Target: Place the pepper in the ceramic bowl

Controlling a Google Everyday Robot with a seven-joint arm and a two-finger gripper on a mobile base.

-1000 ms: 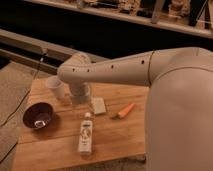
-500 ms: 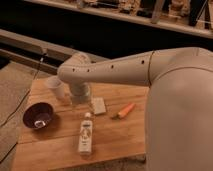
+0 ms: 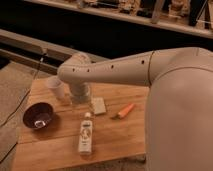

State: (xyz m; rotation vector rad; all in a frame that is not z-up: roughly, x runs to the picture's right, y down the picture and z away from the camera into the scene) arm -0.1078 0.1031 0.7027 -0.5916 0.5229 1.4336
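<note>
The pepper (image 3: 125,110), a small slim orange piece, lies on the wooden table (image 3: 60,147) right of the middle. The ceramic bowl (image 3: 39,116), dark maroon with a glossy inside, sits at the table's left edge. My white arm reaches in from the right and bends down over the back of the table. The gripper (image 3: 80,97) hangs well above the table, between the bowl and the pepper, left of the pepper and apart from it.
A white cup (image 3: 56,86) stands at the back left, next to the gripper. A small pale block (image 3: 99,105) lies just right of the gripper. A clear bottle with a white label (image 3: 86,134) lies on its side at the front middle. A dark railing runs behind the table.
</note>
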